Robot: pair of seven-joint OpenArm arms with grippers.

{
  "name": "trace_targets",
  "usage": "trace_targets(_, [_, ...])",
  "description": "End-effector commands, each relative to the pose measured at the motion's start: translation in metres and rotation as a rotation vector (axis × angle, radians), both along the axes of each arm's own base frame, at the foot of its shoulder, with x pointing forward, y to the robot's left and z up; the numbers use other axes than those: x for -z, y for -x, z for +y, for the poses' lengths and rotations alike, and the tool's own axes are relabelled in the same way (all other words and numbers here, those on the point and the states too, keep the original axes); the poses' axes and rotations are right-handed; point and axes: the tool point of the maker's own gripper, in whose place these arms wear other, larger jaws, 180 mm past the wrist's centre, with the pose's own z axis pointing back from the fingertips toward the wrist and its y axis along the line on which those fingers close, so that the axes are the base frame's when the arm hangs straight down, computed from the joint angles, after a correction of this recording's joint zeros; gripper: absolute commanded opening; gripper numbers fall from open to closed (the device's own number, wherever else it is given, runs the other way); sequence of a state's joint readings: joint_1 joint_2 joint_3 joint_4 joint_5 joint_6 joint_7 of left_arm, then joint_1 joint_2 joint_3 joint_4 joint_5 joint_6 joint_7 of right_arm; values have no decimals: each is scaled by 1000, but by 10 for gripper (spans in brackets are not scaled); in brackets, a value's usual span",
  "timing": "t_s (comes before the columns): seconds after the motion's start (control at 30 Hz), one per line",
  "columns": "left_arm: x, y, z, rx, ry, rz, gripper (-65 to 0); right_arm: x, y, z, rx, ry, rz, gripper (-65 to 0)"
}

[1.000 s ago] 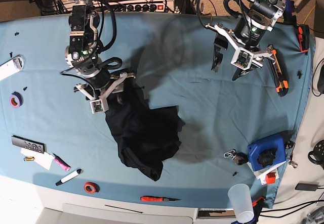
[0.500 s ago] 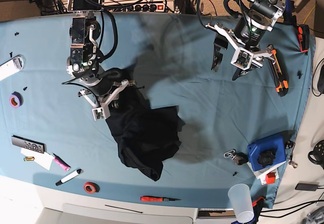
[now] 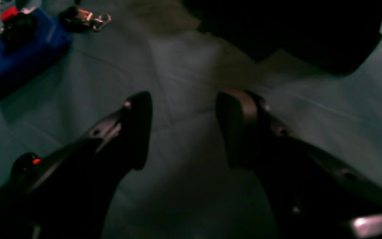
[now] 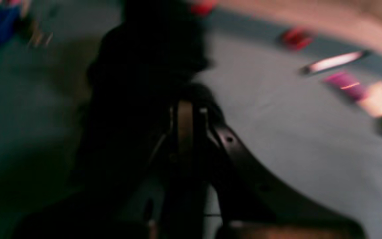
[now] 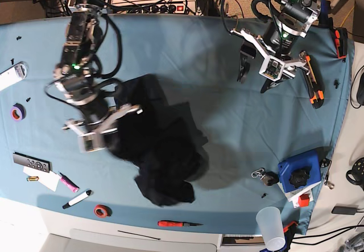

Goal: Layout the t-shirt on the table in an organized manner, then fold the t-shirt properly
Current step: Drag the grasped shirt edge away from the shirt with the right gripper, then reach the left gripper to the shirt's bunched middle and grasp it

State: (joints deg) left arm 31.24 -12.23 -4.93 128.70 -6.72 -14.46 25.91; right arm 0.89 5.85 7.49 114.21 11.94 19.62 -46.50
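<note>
Two pincers were seen over the counter point(image 5: 187, 47), and only one of them was at the garment. The right pincer point(image 5: 114, 128) (on the left side of the base view) was closed on the upper edge of the t-shirt point(image 5: 162, 155); in its own wrist view, which was blurred, the jaws were pressed together with dark cloth against them. The t-shirt lay as a crumpled black heap a little left of the middle of the counter. Its long axis ran obliquely, from the gripped end near the right pincer down toward the front edge, where the lower end was bunched.

The left pincer point(image 5: 255, 70) was held half open and empty above bare blue cloth, at the far right corner. From it the t-shirt lay well apart, toward the middle and the front of the counter; in the left wrist view only a dark edge of the t-shirt point(image 3: 287, 30) was visible beyond the fingertips point(image 3: 138, 129).

The right arm was therefore judged the nearer one by far. For spreading the garment, a free edge at the lower end of the heap would probably have to be reached by the left arm, across the open cloth. No sleeve or collar could be told apart in the heap.
</note>
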Motion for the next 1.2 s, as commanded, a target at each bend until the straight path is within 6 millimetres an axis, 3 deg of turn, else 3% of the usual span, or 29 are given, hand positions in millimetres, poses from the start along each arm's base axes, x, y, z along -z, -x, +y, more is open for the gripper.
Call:
trace_targets(0.0, [-10,-2,-1,2,16,-38,-300,-20,-5,-16,48,-1,-65,-650])
trace_targets(0.27, [-11,0,-9,31,63,-30,-300,-21,17,-125,356,-13,-64,-650])
trace_targets(0.47, [-21,-5,-19,100,66,-81,-300,3,36,-174,491,-45,0,-650])
trace_targets(0.63, [-29,-24,-18,97,69,-131,-300,29,40,-188,504,-80,85,-650])
trace_targets(0.77, [-16,-46,-26,119,113,-115,-300,45,41,-190,508,-97,128,-650])
trace_targets(0.97, [10,-58,-104,371,158,-65,-300,50,41,-188,494,-95,144,-650])
trace_targets(1.17, [-23,-75,-163,461,144,-173,-300,57,46,-188,491,-91,167,-650])
